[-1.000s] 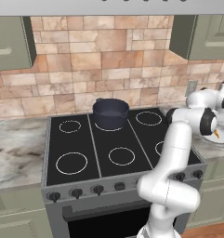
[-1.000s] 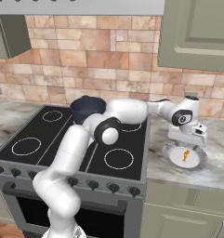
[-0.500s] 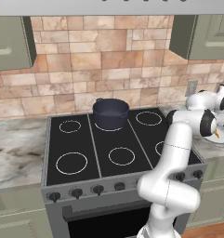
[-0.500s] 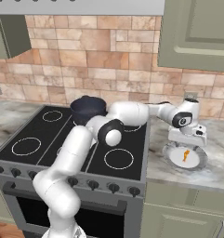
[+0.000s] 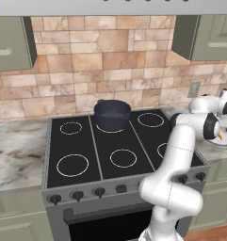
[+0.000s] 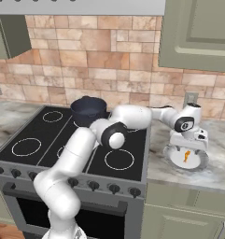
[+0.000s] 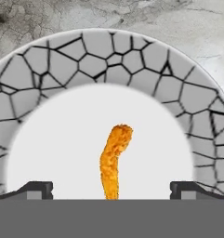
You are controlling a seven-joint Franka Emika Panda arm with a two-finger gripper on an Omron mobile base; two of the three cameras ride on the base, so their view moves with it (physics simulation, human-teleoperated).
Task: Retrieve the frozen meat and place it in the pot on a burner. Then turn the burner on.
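Meat: orange, crumbed, curved strip | on cracked-grey-rimmed plate | fingers released, spread either side

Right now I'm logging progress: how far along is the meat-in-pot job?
Early. Done: the pot already sits on a rear burner of the cooktop. In hand: the open hand hovers over the orange meat piece on the grey-rimmed plate, fingers either side, not gripping. Left: grasp, carry to the pot, turn the burner on.
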